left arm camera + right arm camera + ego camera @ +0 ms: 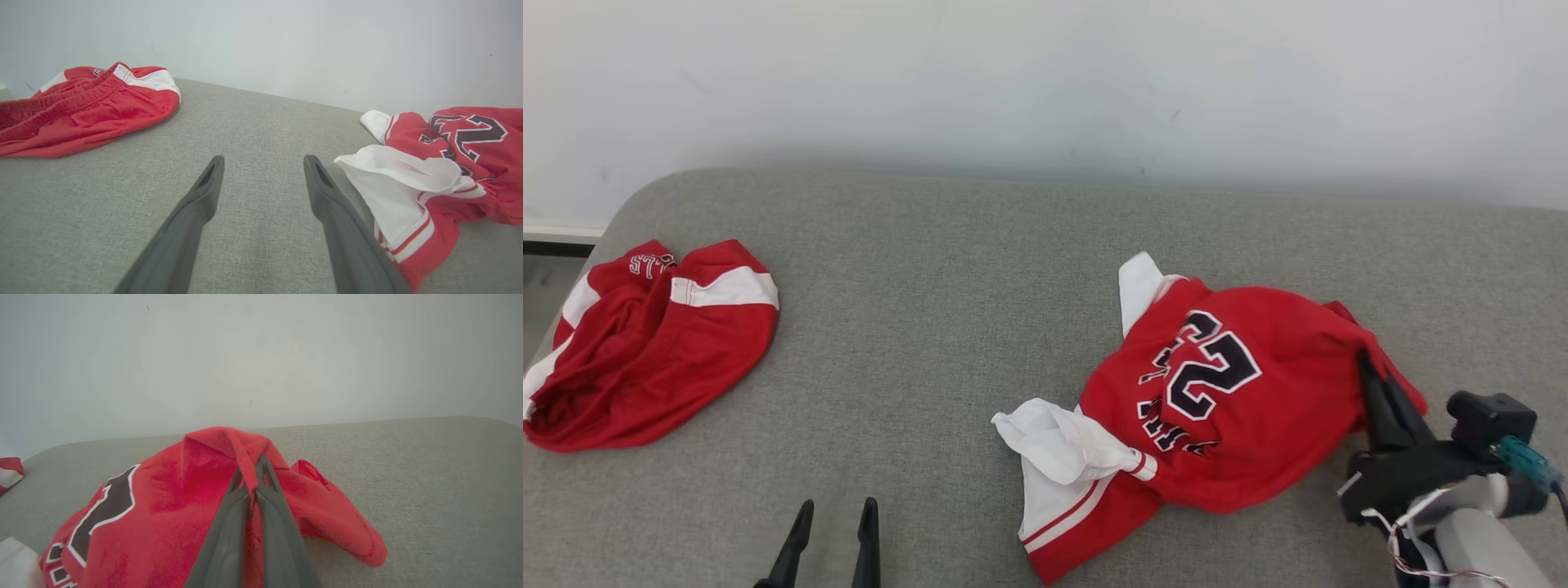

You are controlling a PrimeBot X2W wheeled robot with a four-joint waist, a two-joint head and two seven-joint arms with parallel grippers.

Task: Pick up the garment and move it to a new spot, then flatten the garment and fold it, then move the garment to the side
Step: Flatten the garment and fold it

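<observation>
Head view: we have the red jersey (1225, 392) lying crumpled on the grey cushion (931, 310), right of centre, number side up, digits upside down to us. A white sleeve (1062, 445) sticks out at its near-left side, and another white piece pokes out at the far edge.

Our right gripper (1364, 359) is at the jersey's right edge, fingers together and buried in the red fabric there. Right wrist view confirms it: both fingers are pressed together with a ridge of red cloth pinched between them, and the fabric tents up toward the tips. The rest of the jersey rests on the cushion. We can't tell if the pinched edge is clear of it.

Our left gripper (840, 502) sits low at the near edge, left of the jersey, fingers apart with nothing between them. In the left wrist view we see bare cushion between the two fingers. The white sleeve is just beside the right-hand one, contact unclear.

Red shorts (645, 343) with white panels lie bunched at the left end of the cushion, well apart from the jersey. White wall (1045, 82) behind.
</observation>
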